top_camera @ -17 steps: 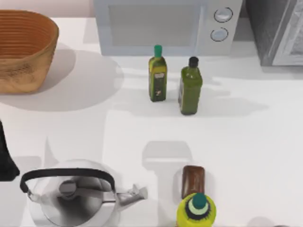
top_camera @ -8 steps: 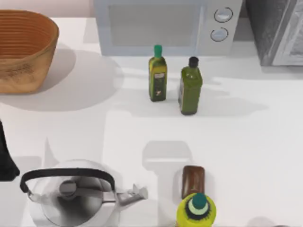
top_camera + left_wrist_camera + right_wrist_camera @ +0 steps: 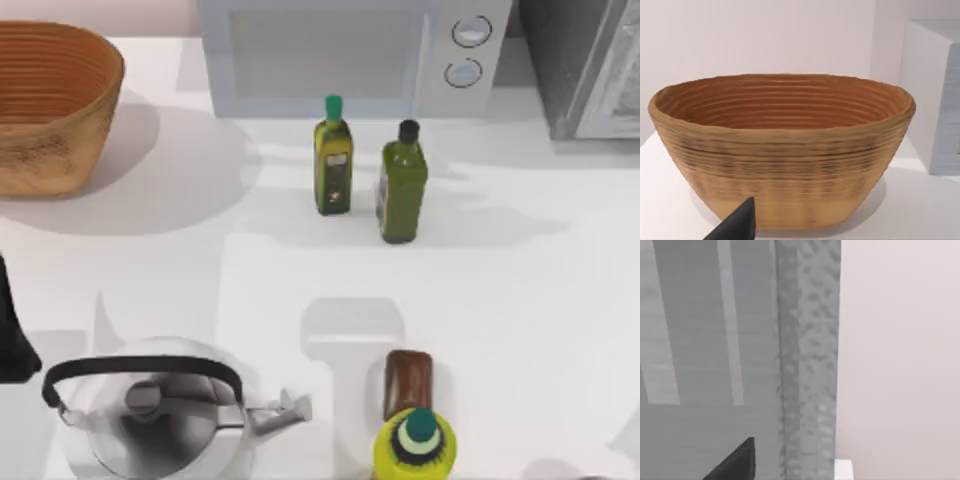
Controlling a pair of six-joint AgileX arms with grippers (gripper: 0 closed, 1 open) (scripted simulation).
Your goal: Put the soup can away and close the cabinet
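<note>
No can in sight; the cabinet (image 3: 585, 65), upper right, likely awaits closing. Right gripper (image 3: 732, 462) faces its door; grip state unclear.

The bench (image 3: 520, 300) lies open across its middle and toward 3 o'clock. At 12 the microwave (image 3: 340, 55) walls off the back, with two oil bottles (image 3: 333, 160) (image 3: 402, 185) standing just before it. The cabinet (image 3: 580, 65) fills 1 to 2 o'clock. The basket (image 3: 50, 105) sits at 10, the kettle (image 3: 150, 410) at 7, and a brown jar (image 3: 408, 385) touching a yellow bottle (image 3: 415, 445) at 6.
</note>
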